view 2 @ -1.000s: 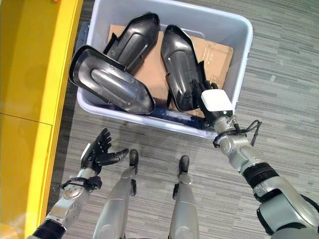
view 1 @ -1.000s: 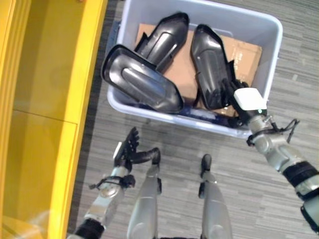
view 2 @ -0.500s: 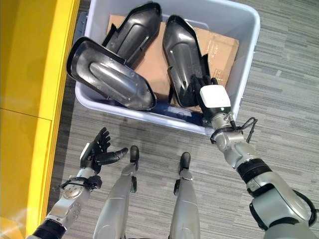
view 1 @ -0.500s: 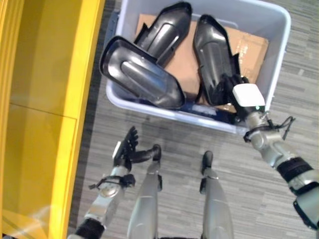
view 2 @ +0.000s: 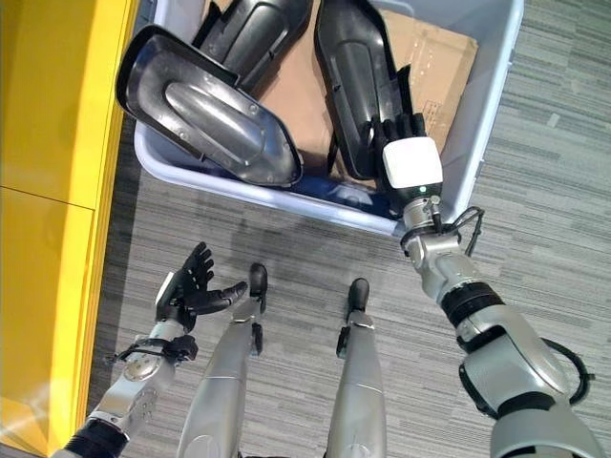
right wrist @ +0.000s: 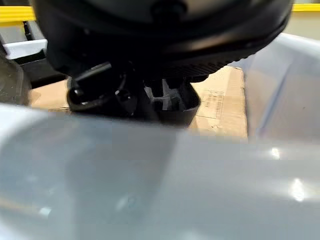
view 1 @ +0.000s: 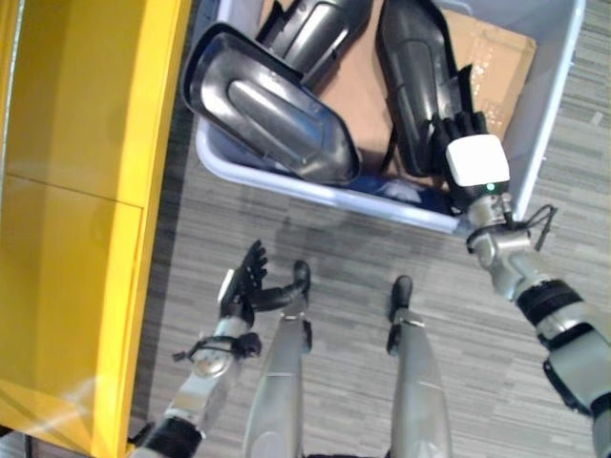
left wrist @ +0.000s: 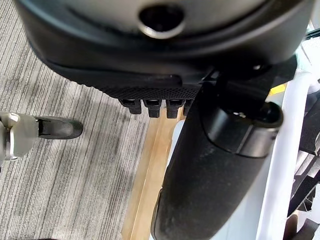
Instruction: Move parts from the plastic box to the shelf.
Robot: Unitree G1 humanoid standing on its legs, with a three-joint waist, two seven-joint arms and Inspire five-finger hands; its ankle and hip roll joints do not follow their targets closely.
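Note:
A pale plastic box (view 1: pixel 552 86) stands on the floor ahead, lined with cardboard (view 1: pixel 492 57). Three black moulded parts lie in it: a wide one (view 1: pixel 267 119) leaning over the near left rim, a middle one (view 1: pixel 320 29), and a long one (view 1: pixel 415 67) on the right. My right hand (view 1: pixel 474 157), with a white cover on its back, reaches over the near rim. Its fingers (view 2: pixel 401 129) are straight and lie against the long right part. The left hand (view 1: pixel 243 286) hangs open over the floor, away from the box and holding nothing.
The yellow shelf (view 1: pixel 86 191) runs along the left side, close beside the box. Grey striped carpet (view 1: pixel 344 258) lies between me and the box. In the right wrist view the box's near rim (right wrist: pixel 150 175) stands right before the hand, with cardboard (right wrist: pixel 220 105) beyond.
The whole view has shifted, bringing the box nearer. My right hand has come down lower over the near rim, onto the long right part. The left hand has stayed where it was.

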